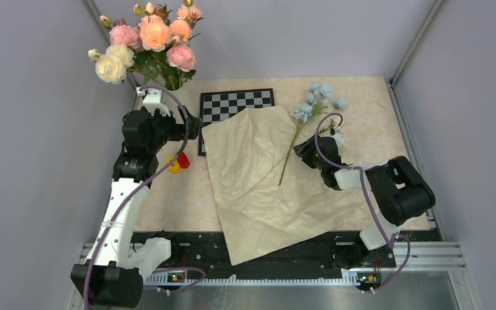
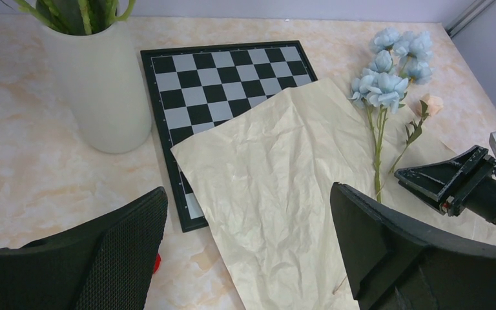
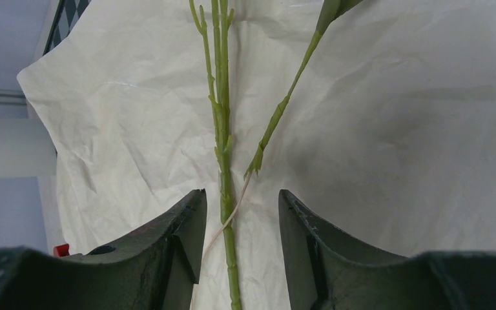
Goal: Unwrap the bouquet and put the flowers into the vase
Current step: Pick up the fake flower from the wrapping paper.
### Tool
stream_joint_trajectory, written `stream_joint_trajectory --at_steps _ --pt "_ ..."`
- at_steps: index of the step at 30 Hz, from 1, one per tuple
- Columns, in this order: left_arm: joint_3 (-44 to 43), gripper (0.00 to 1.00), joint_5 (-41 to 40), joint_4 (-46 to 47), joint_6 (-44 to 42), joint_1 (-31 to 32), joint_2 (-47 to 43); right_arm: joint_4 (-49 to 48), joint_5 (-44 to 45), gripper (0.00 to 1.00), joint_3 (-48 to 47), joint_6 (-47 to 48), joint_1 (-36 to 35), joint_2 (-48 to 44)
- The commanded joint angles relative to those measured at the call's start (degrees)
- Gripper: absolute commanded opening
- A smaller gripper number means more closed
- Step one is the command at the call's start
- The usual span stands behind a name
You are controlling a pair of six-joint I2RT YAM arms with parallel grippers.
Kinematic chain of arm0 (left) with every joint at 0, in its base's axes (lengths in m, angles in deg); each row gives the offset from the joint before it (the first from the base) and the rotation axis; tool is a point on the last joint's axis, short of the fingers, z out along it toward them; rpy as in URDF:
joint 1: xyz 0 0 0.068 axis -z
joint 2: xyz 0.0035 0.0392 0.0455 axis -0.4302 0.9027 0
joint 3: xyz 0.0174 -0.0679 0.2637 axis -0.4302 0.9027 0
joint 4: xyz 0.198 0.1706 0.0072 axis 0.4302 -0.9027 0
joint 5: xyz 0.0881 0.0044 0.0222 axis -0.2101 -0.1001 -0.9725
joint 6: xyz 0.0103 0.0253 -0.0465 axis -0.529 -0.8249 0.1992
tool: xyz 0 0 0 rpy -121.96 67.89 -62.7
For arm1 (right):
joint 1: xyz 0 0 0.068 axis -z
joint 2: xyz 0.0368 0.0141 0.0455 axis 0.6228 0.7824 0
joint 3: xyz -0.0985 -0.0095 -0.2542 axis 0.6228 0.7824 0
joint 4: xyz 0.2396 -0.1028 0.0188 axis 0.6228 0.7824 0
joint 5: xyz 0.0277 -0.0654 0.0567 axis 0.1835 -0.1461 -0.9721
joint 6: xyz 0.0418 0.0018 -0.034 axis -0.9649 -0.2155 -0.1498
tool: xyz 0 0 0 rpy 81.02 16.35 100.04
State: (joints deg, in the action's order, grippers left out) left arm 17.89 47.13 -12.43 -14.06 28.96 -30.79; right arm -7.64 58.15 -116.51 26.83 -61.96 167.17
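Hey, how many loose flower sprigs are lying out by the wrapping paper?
2. The blue sprig lies along the paper's right side, its stem just beyond the open right gripper's fingertips. The thin peach-bud sprig lies just right of it. The blue one may bundle several stems.

Bright even light, soft faint shadows (wrist views included), sharp focus

The bouquet's wrapping paper [image 1: 265, 181], a crinkled beige sheet, lies spread open mid-tabletop, its near corner past the near edge. The flowers [image 1: 303, 113], pale blue blooms and a peach bud, lie heads toward the far edge, their thin green stems on the paper. The white cylindrical vase [image 2: 100, 84] stands upright at the far left corner.
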Motion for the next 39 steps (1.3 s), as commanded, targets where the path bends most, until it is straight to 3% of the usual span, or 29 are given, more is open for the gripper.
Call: stream_joint_trajectory --at_steps 1,27,39 --pt "0.5 0.99 -0.4 1.8 -0.4 0.3 -0.4 -6.7 0.0 0.45 -0.9 -0.7 0.9 2.1" --pt "0.3 0.99 -1.6 1.3 -1.4 0.3 -0.2 -16.4 -0.2 0.29 -3.2 -5.3 0.9 13.0" --pt "0.3 0.99 -1.7 1.1 -1.6 0.3 0.1 -16.5 1.9 0.12 -2.7 -5.9 0.9 11.8"
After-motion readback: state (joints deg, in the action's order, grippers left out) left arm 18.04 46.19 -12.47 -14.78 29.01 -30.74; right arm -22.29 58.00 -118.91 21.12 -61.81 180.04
